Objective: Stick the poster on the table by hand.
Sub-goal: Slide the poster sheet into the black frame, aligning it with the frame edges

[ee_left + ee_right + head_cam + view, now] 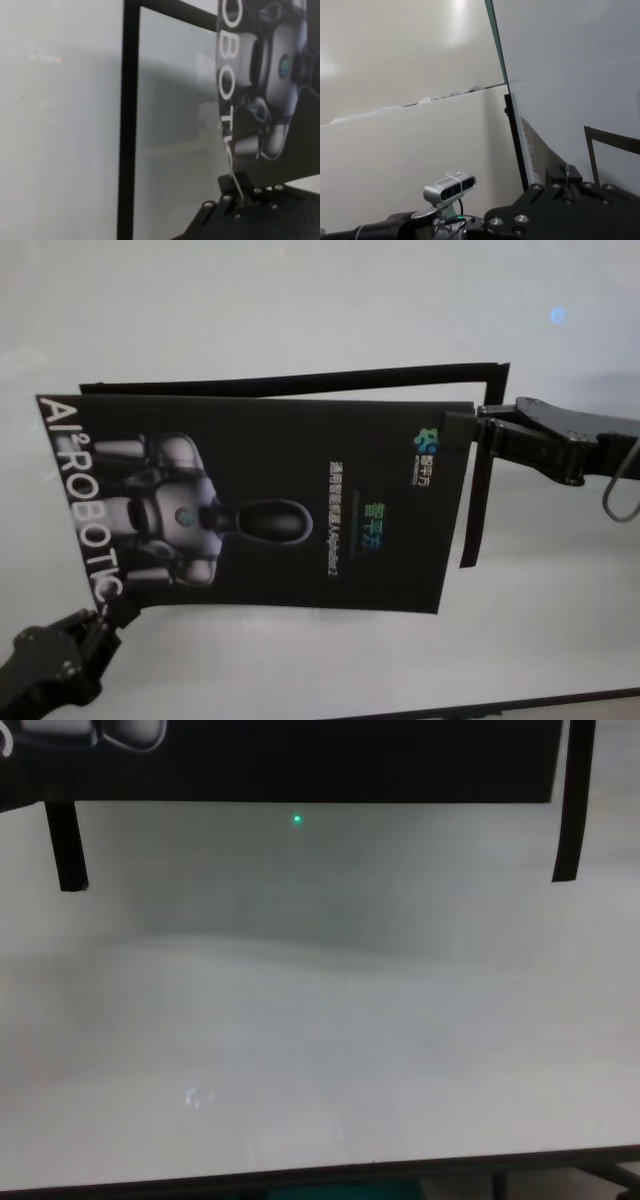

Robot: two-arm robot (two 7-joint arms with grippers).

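Poster (270,505), black with a white-grey robot figure, is held above the white table (300,300) between two grippers, and narrow black strips (478,490) form a frame on the table. At its far right corner the right gripper (472,422) has its jaws closed on the sheet. At the near left corner the left gripper (108,615) pinches the sheet edge in the same way.

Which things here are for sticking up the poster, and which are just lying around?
For the job: the poster, the table, the frame of narrow black strips on it, the left gripper and the right gripper, each pinching an opposite poster edge.

Just there: a small camera.
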